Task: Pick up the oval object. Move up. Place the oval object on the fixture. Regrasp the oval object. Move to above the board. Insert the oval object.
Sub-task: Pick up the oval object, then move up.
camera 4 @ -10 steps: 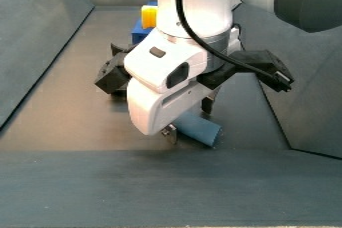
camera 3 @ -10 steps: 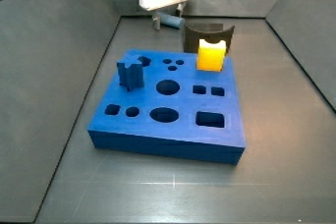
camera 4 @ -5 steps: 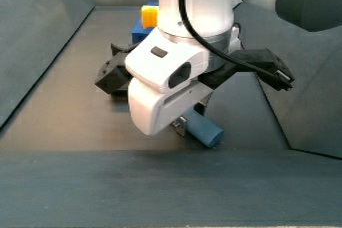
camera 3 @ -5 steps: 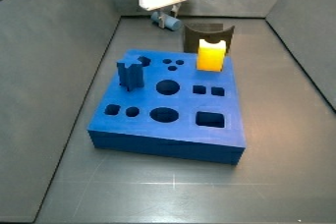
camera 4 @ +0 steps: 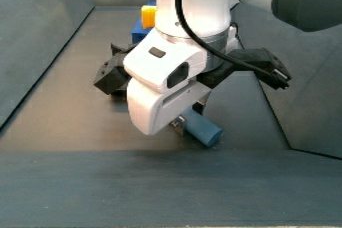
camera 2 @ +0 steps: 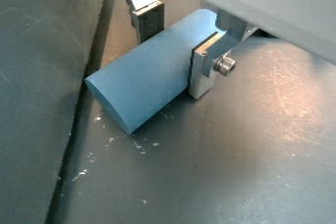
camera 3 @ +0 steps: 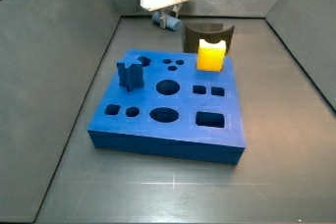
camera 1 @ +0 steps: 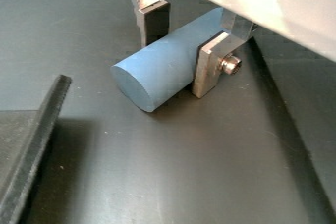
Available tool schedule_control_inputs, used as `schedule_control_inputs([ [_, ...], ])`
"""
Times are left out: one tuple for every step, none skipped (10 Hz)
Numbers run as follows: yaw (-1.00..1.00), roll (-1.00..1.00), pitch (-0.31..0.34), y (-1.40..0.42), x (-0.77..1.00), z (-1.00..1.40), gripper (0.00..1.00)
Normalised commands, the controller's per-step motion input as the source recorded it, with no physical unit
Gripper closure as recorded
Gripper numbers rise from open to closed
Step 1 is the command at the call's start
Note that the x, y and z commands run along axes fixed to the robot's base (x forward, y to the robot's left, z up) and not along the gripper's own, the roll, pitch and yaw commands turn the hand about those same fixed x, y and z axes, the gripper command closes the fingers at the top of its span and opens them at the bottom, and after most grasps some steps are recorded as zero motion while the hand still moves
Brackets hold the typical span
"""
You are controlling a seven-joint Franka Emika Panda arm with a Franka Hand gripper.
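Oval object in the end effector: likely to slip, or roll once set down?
The oval object looks smooth and rigid, so it may slip. The end effector fingers clamp its flatter sides, which probably helps. Its rounded profile suggests it could rock or roll on the floor.

Robot test cell: grey walled enclosure (camera 3: 79,51), gripper (camera 3: 167,19) above bare floor, blue board (camera 3: 171,105).

Silver fingers (camera 1: 213,59) on the gripper (camera 1: 184,39); seemingly grey-blue oval object (camera 1: 160,62); bright blue board (camera 3: 171,102).

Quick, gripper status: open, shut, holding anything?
Gripper: shut on the oval object, behind the board, near the fixture.
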Motion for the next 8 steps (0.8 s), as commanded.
schedule_control_inputs([
  [0.0,0.0,0.0,0.0,0.0,0.0,1.0],
  [0.0,0.0,0.0,0.0,0.0,0.0,1.0],
  [0.0,0.0,0.0,0.0,0.0,0.0,1.0],
  [0.0,0.0,0.0,0.0,0.0,0.83,1.0],
  [0.04,-0.01,0.032,0.05,-0.09,0.8,1.0],
  [0.03,-0.01,0.042,0.03,-0.1,0.74,1.0],
  [0.0,0.03,0.06,0.01,-0.05,0.54,1.0],
  [-0.01,0.04,0.077,0.0,-0.03,0.45,1.0],
])
